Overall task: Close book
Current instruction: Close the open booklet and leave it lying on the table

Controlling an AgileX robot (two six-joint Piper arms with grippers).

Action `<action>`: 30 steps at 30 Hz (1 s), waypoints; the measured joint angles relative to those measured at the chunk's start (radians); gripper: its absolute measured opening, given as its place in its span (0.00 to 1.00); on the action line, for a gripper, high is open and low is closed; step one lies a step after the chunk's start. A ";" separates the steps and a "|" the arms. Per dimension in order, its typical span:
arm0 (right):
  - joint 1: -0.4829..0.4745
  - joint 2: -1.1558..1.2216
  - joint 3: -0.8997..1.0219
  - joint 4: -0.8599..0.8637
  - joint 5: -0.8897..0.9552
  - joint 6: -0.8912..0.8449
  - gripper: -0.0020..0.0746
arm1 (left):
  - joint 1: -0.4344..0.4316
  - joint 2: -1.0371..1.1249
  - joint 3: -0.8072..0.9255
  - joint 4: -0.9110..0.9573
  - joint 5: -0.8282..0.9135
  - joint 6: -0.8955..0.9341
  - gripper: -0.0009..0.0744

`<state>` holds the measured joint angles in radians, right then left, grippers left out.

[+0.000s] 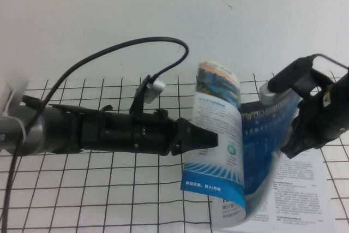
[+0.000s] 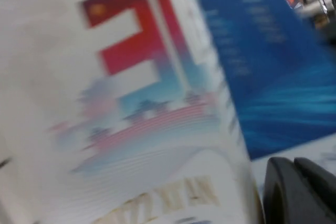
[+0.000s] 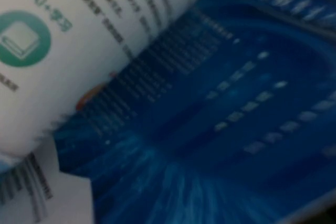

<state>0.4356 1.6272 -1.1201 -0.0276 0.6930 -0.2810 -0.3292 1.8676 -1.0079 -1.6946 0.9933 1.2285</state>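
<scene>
Nearest, found left gripper (image 1: 211,137) pinched to a point, gripping nothing, tip against the curled white page of the book (image 1: 218,110), half-raised on the gridded table (image 1: 109,189) right of centre. Saw that page's red print from left wrist alone. Found right gripper (image 1: 299,135) behind the blue cover; could not tell its opening.

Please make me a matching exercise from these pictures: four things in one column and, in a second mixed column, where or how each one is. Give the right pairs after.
Things:
1. left tool
2. right tool
3. curled white page
4. flat text page

Places or states:
A. lies flat on the table, at the near right
B. stands up, curled over
C. at the right, beside the blue page
D. reaches in from the left, tip at the curled page

Pairs: 1-D, 2-C, 3-B, 4-A
</scene>
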 joint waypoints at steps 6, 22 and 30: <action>0.000 -0.164 -0.034 -0.156 0.102 0.111 0.02 | -0.085 0.000 -0.086 0.003 0.063 -0.001 0.01; 0.000 -0.588 -0.045 -0.165 0.330 0.081 0.02 | -0.056 -0.168 -0.237 0.283 -0.087 -0.174 0.01; 0.000 -0.712 -0.045 -0.256 0.480 0.071 0.02 | -0.054 -0.391 -0.237 1.033 -0.272 -0.638 0.01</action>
<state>0.4356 0.9149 -1.1655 -0.2833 1.1731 -0.2102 -0.3836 1.4765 -1.2449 -0.6614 0.7209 0.5907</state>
